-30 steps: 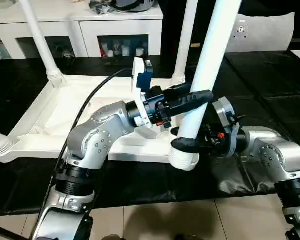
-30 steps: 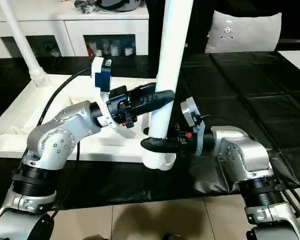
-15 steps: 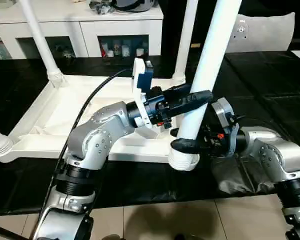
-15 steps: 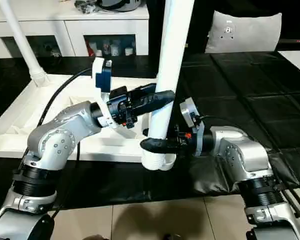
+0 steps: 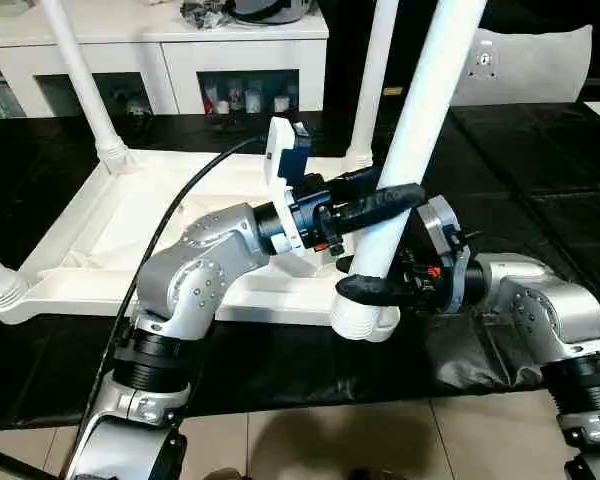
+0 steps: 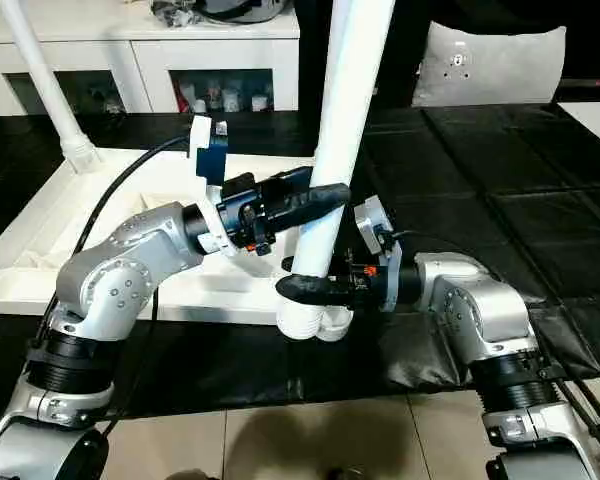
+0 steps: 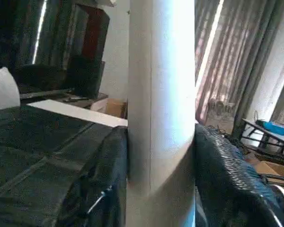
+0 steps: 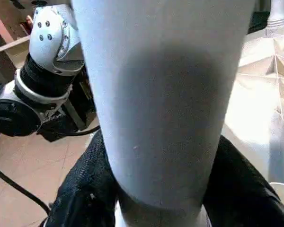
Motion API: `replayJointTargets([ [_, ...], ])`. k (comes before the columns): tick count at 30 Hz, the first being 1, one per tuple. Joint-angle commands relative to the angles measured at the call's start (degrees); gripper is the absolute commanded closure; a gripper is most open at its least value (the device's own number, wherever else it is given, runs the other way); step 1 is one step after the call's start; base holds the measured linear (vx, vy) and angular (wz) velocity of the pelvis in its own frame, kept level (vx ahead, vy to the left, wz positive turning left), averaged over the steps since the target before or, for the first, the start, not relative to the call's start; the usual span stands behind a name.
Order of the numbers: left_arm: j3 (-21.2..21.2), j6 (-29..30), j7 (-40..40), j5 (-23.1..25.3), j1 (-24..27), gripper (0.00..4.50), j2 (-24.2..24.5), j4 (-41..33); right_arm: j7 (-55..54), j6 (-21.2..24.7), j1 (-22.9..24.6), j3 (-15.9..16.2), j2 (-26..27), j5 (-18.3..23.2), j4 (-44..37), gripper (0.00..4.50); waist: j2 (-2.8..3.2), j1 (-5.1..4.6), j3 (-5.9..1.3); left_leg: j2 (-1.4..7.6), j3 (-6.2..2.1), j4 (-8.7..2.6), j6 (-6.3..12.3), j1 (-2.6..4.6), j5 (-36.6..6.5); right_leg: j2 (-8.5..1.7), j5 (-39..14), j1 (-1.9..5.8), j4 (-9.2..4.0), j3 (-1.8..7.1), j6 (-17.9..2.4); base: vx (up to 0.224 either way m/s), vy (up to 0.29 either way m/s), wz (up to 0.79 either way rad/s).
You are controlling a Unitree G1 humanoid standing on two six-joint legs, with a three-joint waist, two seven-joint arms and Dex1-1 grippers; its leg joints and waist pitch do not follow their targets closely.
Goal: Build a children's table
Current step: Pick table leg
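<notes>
Both grippers clamp one white leg [image 5: 410,150], left gripper [image 5: 385,198] above right gripper [image 5: 372,288], standing at the near corner socket, not yet seated, of the upturned table top [image 5: 130,230].

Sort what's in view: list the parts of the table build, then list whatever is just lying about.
Part of the job:
- upturned table top
- leg held by both the left gripper and right gripper, at the near corner socket
- three legs already standing in the other corners

Just lying about:
- white cabinet with clutter on top
- grey cushion
- black floor mat
</notes>
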Motion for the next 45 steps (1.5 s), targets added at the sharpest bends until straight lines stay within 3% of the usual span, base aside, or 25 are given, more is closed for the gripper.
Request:
replayJointTargets([
  [1, -0.7, -0.3, -0.4, -0.1, -0.4, 2.64, -0.4, -0.2, -1.2, 0.1, -1.2, -0.8, -0.1, -0.7, 0.6, 2.57, -1.35, 0.01, -4.37, 1.65, 0.07, -3.82, 4.69, -0.15, -9.4, -2.38, -27.3, 3.82, -4.2, 2.5, -4.8, 0.0, 0.0, 0.0],
  [10, 0.4, -0.8, 0.3, -0.4, -0.5, 2.76, -1.0, 0.2, -2.8, -1.2, -1.6, -0.2, -0.3, -2.6, 1.2, 2.57, -1.38, 0.0, -4.39, 1.69, 0.05, -3.8, 4.67, -0.19, -9.0, -2.36, -26.6, 3.82, -4.08, 2.51, -5.0, 0.0, 0.0, 0.0],
  [13, 0.9, -1.2, 0.7, -0.3, -0.7, 2.76, -1.3, 0.5, -3.6, 0.8, -2.4, -1.2, 0.3, -1.2, 1.8, 1.89, -1.38, -0.01, -4.43, 1.65, 0.05, -3.78, 4.83, -0.16, -8.8, -2.38, -26.6, 3.85, -4.1, 2.48, -5.1, 0.0, 0.0, 0.0],
  [20, 1.1, -1.1, 0.4, -0.6, -0.4, 2.76, -1.4, 0.1, -3.0, 0.9, -2.4, -1.8, 0.5, -0.4, 1.3, 1.46, -1.45, 0.08, -4.5, 1.8, 0.09, -3.79, 5.02, -0.1, -8.3, -2.4, -25.3, 3.8, -3.87, 2.64, -5.7, 0.0, 0.0, 0.0],
  [37, 0.7, -1.2, -0.4, -0.5, -0.2, 2.76, -1.4, -0.1, -0.5, 3.4, -1.5, -1.0, 0.3, 1.6, -0.4, 1.46, -1.44, 0.19, -4.47, 1.76, 0.08, -3.79, 4.83, -0.17, -8.3, -2.4, -25.8, 3.87, -3.92, 2.62, -5.3, 0.0, 0.0, 0.0],
  [39, 0.7, -1.2, -0.5, -0.5, -0.2, 2.76, -1.3, -0.1, -0.5, 3.3, -1.4, -0.8, 0.2, 1.6, -0.4, 1.81, -1.41, 0.21, -4.49, 1.81, 0.05, -3.81, 4.87, -0.15, -8.2, -2.43, -25.4, 3.88, -3.85, 2.63, -5.6, 0.0, 0.0, 0.0],
  [42, 0.7, -1.2, -0.7, -0.5, -0.2, 2.76, -1.3, -0.1, -0.5, 3.4, -1.3, -0.5, 0.1, 1.5, -0.2, 1.88, -1.39, 0.22, -4.51, 1.75, 0.12, -3.76, 4.95, -0.16, -8.3, -2.44, -25.3, 3.91, -3.87, 2.63, -5.7, 0.0, 0.0, 0.0],
  [43, 0.7, -1.2, -0.7, -0.5, -0.2, 2.76, -1.3, -0.1, -0.5, 3.4, -1.3, -0.5, 0.1, 1.5, -0.2, 2.2, -1.41, 0.21, -4.5, 1.75, 0.11, -3.76, 4.95, -0.17, -8.2, -2.43, -25.4, 3.91, -3.88, 2.62, -5.6, 0.0, 0.0, 0.0],
  [45, 0.6, -1.2, -0.7, -0.6, -0.1, 2.76, -1.3, -0.2, -0.6, 3.5, -1.3, -0.6, 0.2, 1.4, -0.1, 2.27, -1.39, 0.23, -4.5, 1.79, 0.06, -3.79, 4.87, -0.14, -8.2, -2.42, -25.4, 3.91, -3.84, 2.61, -5.6, 0.0, 0.0, 0.0],
])
